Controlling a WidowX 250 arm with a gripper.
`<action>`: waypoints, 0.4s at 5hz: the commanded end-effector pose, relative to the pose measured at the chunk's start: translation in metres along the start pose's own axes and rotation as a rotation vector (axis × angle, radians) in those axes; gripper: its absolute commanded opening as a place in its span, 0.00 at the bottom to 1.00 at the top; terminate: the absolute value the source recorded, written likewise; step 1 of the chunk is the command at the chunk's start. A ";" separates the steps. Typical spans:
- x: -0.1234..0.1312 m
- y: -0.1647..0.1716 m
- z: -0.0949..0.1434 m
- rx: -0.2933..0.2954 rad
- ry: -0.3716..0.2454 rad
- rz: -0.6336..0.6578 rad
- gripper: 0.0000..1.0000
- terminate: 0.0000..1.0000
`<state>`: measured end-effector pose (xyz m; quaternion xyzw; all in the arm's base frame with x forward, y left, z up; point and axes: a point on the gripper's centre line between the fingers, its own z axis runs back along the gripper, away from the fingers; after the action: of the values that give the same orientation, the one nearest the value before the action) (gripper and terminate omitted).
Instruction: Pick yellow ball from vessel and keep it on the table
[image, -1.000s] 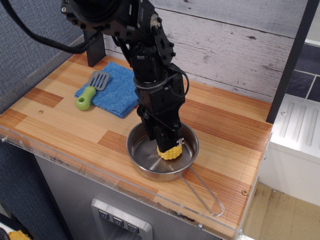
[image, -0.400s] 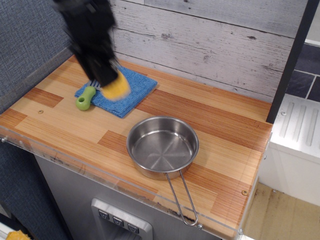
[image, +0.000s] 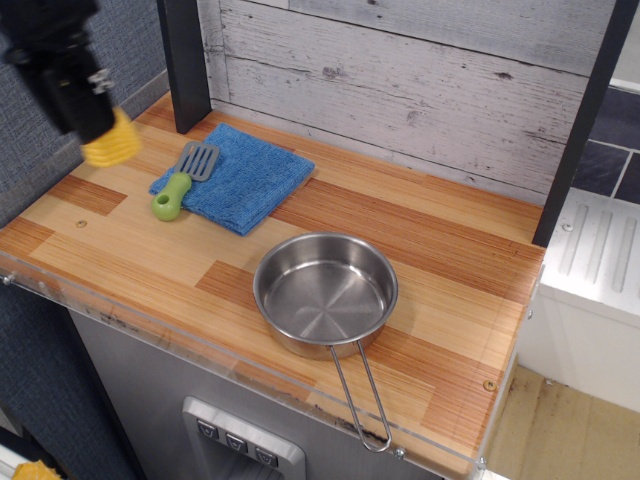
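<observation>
The yellow ball (image: 112, 146), a small yellow corn piece, hangs in my gripper (image: 104, 138) at the far left, above the left end of the table (image: 130, 240). The black gripper is shut on its top and looks slightly blurred. The vessel (image: 325, 294), a shiny steel saucepan, stands empty near the front middle of the table. Its thin wire handle (image: 358, 398) points toward the front edge.
A blue cloth (image: 245, 178) lies at the back left with a green-handled spatula (image: 180, 183) on its left edge. A dark post (image: 185, 62) stands at the back left. A clear acrylic strip (image: 200, 345) runs along the front edge.
My gripper lifted the corn piece out of the saucepan and carried it left, past the blue cloth to the table's left end. The saucepan turned a little and is empty.
</observation>
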<state>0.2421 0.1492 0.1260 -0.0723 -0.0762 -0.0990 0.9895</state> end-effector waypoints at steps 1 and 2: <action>-0.024 0.038 -0.017 0.221 0.014 0.144 0.00 0.00; -0.028 0.056 -0.034 0.235 0.002 0.214 0.00 0.00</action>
<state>0.2396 0.2018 0.0660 0.0204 -0.0628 0.0168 0.9977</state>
